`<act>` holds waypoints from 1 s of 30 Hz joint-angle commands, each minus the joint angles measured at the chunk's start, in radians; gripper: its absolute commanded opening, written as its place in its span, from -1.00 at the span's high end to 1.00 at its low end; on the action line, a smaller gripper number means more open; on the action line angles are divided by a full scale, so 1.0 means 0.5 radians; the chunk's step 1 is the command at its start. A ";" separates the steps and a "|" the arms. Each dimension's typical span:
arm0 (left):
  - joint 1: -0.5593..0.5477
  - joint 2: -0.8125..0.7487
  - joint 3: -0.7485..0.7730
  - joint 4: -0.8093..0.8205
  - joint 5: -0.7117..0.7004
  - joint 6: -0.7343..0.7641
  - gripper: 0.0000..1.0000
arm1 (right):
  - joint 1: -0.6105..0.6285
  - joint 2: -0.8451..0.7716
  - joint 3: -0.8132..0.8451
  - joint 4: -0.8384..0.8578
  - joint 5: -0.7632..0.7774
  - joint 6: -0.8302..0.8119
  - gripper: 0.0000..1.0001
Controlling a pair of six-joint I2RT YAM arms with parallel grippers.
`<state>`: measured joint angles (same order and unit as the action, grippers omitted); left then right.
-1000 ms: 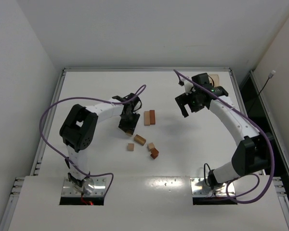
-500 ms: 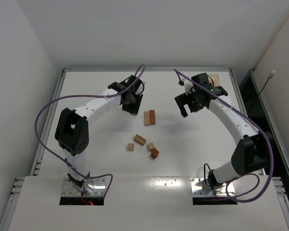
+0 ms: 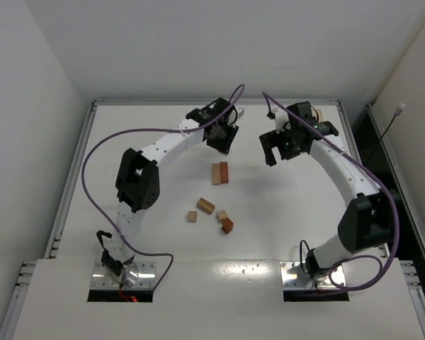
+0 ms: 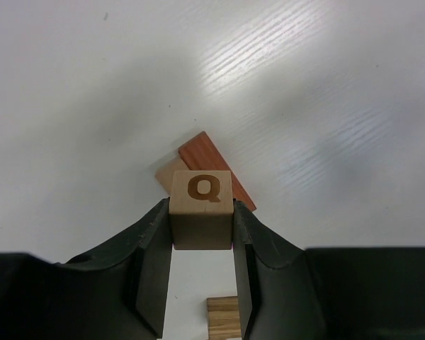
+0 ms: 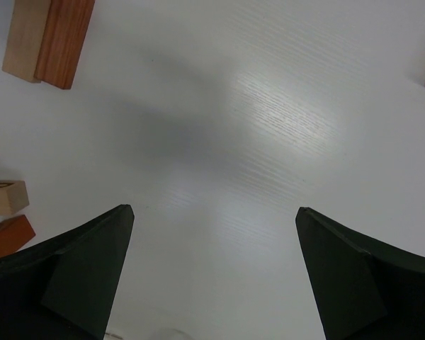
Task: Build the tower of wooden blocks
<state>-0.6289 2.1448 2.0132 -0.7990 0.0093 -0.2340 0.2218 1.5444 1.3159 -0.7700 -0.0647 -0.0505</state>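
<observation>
My left gripper [image 3: 223,139] hangs above the back middle of the table, shut on a tan wood cube [image 4: 202,210] with a Q on it. Below the cube, a tan bar [image 3: 216,173] and a reddish bar [image 3: 224,171] lie side by side. Nearer the front lie a tan piece [image 3: 205,205], two small tan cubes [image 3: 192,217] [image 3: 222,214] and a reddish cube [image 3: 227,226]. My right gripper [image 3: 276,150] hovers to the right of the bars, open wide with nothing in it; its wrist view shows only bare table between the fingers [image 5: 92,262]. No tower stands yet.
A tan object [image 3: 316,113] sits at the back right corner behind the right wrist. Metal rails [image 3: 92,134] edge the white table [image 3: 156,205], with walls close on the left and at the back. Purple cables [image 3: 92,156] arch over both arms.
The left gripper closed on the Q cube near the loose blocks, lifted it, and carried it back and to the right, above the two bars. The right arm shifted only slightly.
</observation>
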 commanded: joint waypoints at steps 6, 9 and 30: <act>-0.012 0.057 0.039 -0.040 0.018 0.005 1.00 | -0.131 -0.033 0.022 0.009 -0.101 0.086 -0.93; -0.012 0.076 -0.001 -0.040 0.018 -0.059 1.00 | -0.170 -0.012 0.022 0.009 -0.144 0.104 -0.93; 0.006 0.303 -0.001 -0.040 0.037 -0.106 1.00 | -0.266 0.108 0.059 -0.009 -0.202 0.141 -0.93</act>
<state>-0.6289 2.2833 2.0090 -0.8288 0.0212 -0.2749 0.0937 1.5860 1.3159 -0.7834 -0.1429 0.0044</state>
